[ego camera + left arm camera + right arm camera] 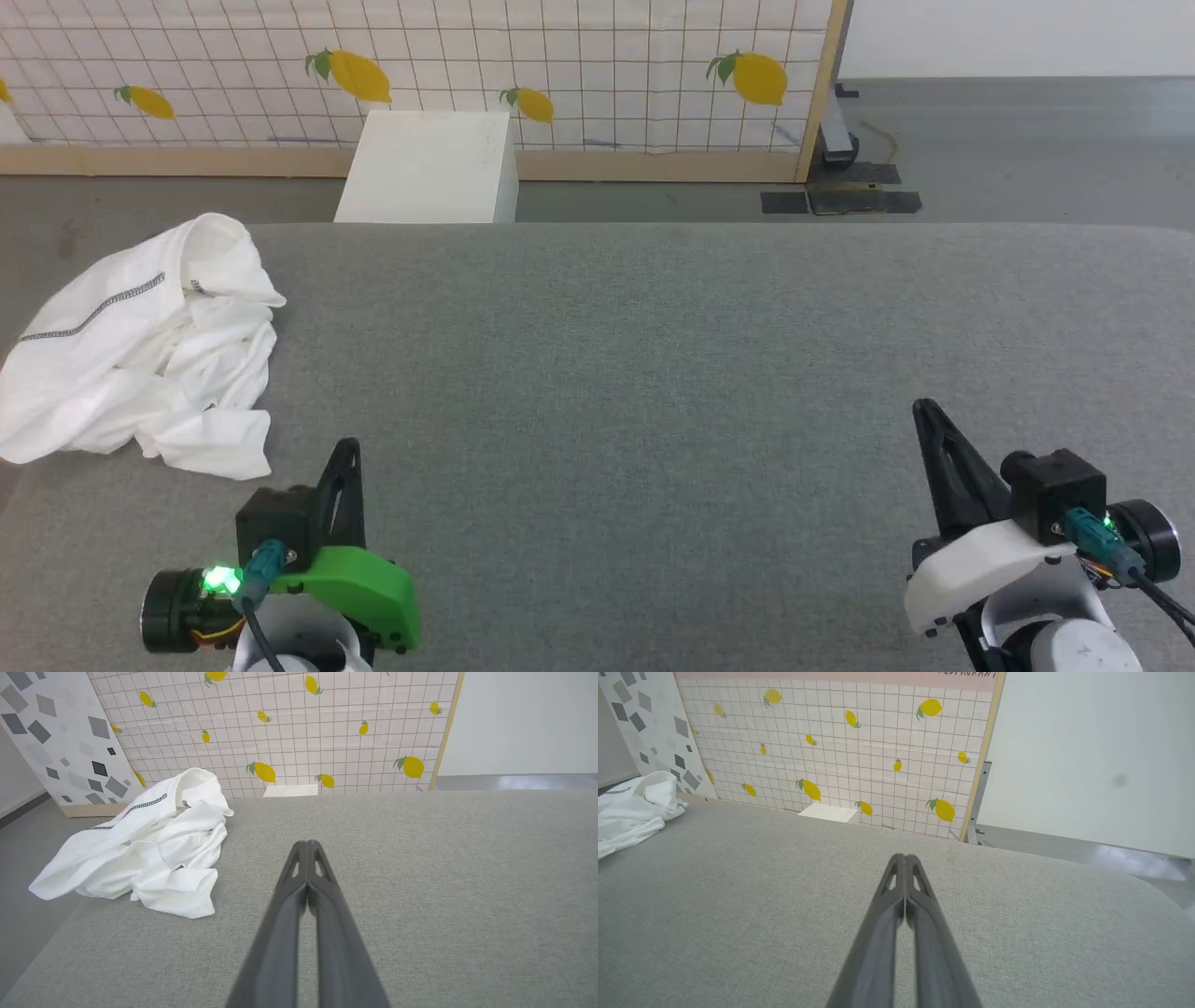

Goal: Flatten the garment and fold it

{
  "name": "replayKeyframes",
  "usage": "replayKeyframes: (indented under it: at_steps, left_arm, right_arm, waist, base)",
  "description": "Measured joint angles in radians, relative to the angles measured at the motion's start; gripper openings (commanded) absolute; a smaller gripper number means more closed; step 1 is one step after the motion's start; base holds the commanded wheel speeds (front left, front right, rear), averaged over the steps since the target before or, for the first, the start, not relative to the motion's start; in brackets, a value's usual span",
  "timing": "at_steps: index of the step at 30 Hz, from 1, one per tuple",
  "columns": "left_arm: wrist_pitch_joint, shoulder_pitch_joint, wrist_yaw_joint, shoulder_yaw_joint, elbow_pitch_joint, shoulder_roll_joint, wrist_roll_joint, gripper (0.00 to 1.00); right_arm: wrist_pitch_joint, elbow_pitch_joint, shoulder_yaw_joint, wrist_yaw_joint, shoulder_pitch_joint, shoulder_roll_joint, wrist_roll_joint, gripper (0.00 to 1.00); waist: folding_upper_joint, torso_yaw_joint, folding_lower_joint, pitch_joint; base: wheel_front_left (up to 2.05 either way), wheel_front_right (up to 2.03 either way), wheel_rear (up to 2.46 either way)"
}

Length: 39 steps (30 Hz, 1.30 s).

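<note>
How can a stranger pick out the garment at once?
Look at the wide grey table; at its left edge lies a crumpled white T-shirt, partly over the edge. Unlike the rigid white box behind the table, it is soft and wrinkled, with a dark zigzag seam.

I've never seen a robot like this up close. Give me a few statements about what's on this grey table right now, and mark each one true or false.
1. The white T-shirt lies crumpled near the left edge of the grey table. True.
2. The left end effector is gripping the T-shirt. False: its fingers are shut on nothing, and it sits apart from the shirt over bare fabric.
3. The right end effector is spread wide open. False: its two dark fingers are pressed together.
4. A white box stands beyond the table's far edge, in front of the lemon-patterned panel. True.
</note>
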Motion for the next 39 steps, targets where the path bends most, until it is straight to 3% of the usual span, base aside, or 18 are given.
replayKeyframes:
  at_steps: [29, 30, 39]
  left_arm:
    - [0.000, 0.000, 0.000, 0.000, 0.000, 0.000, 0.000, 0.00]
    - [0.000, 0.000, 0.000, 0.000, 0.000, 0.000, 0.000, 1.00]
    - [-0.002, 0.001, 0.000, -0.005, 0.000, 0.000, -0.005, 1.00]
  right_arm:
    - [0.000, 0.000, 0.000, 0.000, 0.000, 0.000, 0.000, 0.00]
    - [0.000, 0.000, 0.000, 0.000, 0.000, 0.000, 0.000, 1.00]
    - [-0.003, 0.004, -0.006, 0.000, 0.000, 0.000, 0.007, 1.00]
  waist:
    - [0.0000, 0.000, 0.0000, 0.000]
    - [0.0000, 0.000, 0.0000, 0.000]
    - [0.0000, 0.000, 0.0000, 0.000]
  base:
    - [0.00, 0.00, 0.00]
    - [0.00, 0.00, 0.00]
    - [0.00, 0.00, 0.00]
